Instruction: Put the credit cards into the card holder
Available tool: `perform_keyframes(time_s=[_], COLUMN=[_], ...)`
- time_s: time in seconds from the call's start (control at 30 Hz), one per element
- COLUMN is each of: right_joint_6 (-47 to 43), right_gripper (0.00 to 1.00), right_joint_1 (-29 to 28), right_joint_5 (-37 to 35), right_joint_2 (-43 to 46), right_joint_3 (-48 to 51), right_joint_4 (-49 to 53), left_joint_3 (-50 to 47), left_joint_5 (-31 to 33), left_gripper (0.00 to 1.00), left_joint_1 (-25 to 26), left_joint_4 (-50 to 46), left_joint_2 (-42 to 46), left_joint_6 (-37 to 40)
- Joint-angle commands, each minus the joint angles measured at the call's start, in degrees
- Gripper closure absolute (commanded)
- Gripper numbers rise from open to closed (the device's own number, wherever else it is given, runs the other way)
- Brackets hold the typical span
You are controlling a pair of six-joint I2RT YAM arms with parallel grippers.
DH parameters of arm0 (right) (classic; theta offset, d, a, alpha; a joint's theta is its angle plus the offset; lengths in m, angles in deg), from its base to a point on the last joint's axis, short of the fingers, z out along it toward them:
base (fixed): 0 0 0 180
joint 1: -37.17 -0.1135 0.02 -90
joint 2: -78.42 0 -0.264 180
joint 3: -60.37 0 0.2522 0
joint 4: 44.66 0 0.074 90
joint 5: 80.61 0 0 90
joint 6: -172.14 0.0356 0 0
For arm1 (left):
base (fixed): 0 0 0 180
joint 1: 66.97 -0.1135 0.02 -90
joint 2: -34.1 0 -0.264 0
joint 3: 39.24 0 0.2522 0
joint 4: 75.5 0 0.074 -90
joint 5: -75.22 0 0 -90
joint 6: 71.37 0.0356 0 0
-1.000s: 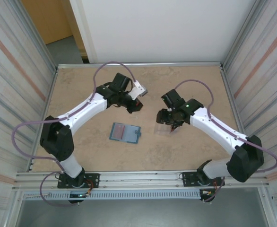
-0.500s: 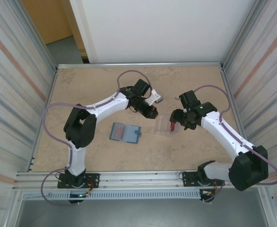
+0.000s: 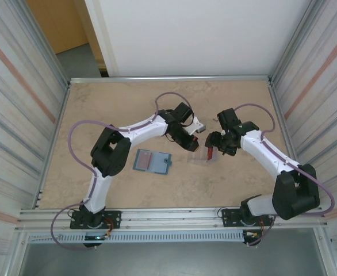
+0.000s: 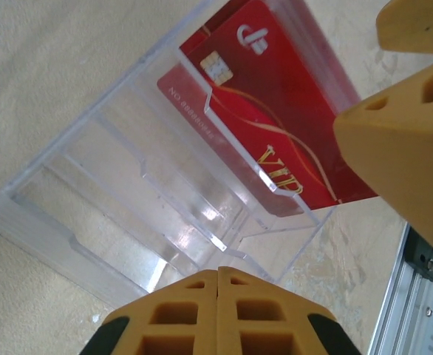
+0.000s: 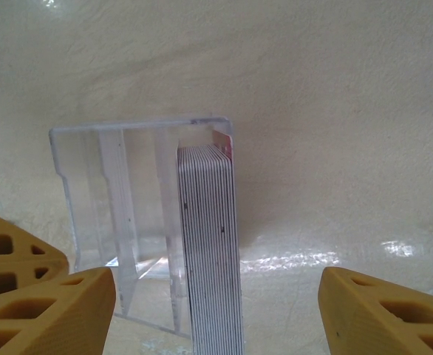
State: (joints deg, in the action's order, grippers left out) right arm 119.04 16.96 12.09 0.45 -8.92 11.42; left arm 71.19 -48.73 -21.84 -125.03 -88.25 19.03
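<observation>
The credit cards (image 4: 275, 126) are a red stack standing in one end slot of a clear plastic case (image 4: 128, 200). In the right wrist view the cards (image 5: 210, 244) appear edge-on. My right gripper (image 5: 216, 296) is open just above them, one finger wide on each side, touching nothing. My left gripper (image 4: 218, 272) is shut and empty, its tips at the edge of the clear case. From above, the left gripper (image 3: 192, 145) and right gripper (image 3: 213, 150) flank the case (image 3: 200, 154). The card holder (image 3: 152, 161), a teal-blue wallet, lies flat and apart to the left.
The tan table (image 3: 111, 109) is ringed by a metal frame rail (image 3: 168, 77) and ribbed side walls. The clear case has several empty slots (image 5: 106, 200) beside the cards. Both arms meet over the table's middle right.
The left arm has swung right from the back middle, down to the clear case. The right gripper shifted slightly right and now sits by the red cards.
</observation>
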Motion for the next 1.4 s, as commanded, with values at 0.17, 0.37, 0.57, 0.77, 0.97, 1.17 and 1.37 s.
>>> perform_keyframes(time_s=[0.17, 0.37, 0.57, 0.77, 0.97, 1.17, 1.37], right_joint_6=[-1.39, -1.40, -1.62, -2.01, -2.19, -2.49, -2.87], right_gripper=[0.29, 0.30, 0.30, 0.30, 0.30, 0.31, 0.32], right_joint_1=[0.45, 0.54, 0.57, 0.60, 0.58, 0.57, 0.70], right_joint_5=[0.54, 1.16, 0.43, -0.08, -0.61, -0.83, -1.43], right_joint_2=[-0.91, -1.65, -2.10, -3.12, -3.97, -4.73, -4.55], right_joint_3=[1.13, 1.91, 2.47, 2.54, 2.54, 2.27, 1.45], right_joint_4=[-0.14, -0.30, -0.05, 0.02, -0.14, 0.47, 1.69], left_joint_3=[1.16, 1.00, 1.13, 0.45, 0.36, -0.04, -0.23], left_joint_5=[-0.06, 0.38, 0.84, 1.41, 1.00, 1.12, 1.09], left_gripper=[1.00, 1.00, 1.00, 1.00, 1.00, 1.00, 1.00], left_joint_1=[0.47, 0.45, 0.49, 0.14, 0.16, -0.01, 0.06], left_joint_4=[-2.29, -2.38, -2.67, -2.38, -2.18, -1.95, -2.00], left_joint_2=[-2.29, -3.12, -4.97, -5.55, -5.82, -5.48, -5.31], left_joint_6=[1.45, 1.52, 1.14, 0.82, 0.34, 0.14, 0.17])
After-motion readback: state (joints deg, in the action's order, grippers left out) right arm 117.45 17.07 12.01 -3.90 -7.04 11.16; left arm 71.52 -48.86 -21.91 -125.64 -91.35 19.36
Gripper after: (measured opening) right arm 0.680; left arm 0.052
